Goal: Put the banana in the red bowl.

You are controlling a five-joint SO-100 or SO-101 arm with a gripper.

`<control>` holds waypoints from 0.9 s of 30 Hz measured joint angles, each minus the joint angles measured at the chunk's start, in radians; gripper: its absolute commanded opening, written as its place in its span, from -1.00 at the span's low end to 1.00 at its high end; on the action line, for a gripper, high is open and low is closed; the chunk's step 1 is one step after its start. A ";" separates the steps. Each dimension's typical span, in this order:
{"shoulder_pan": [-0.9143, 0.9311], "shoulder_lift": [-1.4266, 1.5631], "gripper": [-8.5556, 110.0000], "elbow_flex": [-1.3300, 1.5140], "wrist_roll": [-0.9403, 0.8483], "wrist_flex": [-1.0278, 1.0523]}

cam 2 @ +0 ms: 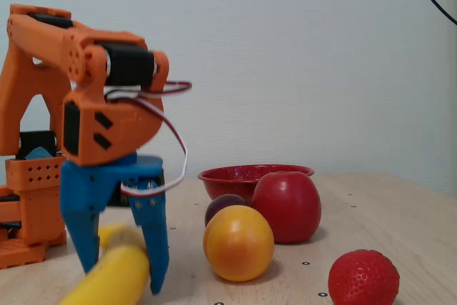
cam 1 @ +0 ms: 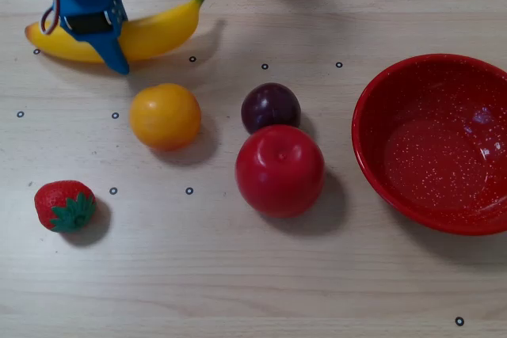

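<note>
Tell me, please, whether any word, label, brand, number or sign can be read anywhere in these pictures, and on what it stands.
None: no text shows on the banana, the red bowl, the gripper, the arm or the other fruit.
The table bears only small black ring marks, not characters.

Table (cam 1: 238, 275) – apple (cam 1: 279, 169), bowl (cam 1: 372, 164) (red).

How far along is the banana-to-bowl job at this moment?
Grasp looks done: the claw is closed around the banana, whose near end seems raised off the table in the fixed view. The lift is in hand. Left: carry it past the other fruit to the red bowl, which holds nothing yet, and release.
</note>
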 measured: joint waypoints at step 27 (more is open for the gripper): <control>0.371 0.233 -0.85 -0.383 -0.357 0.339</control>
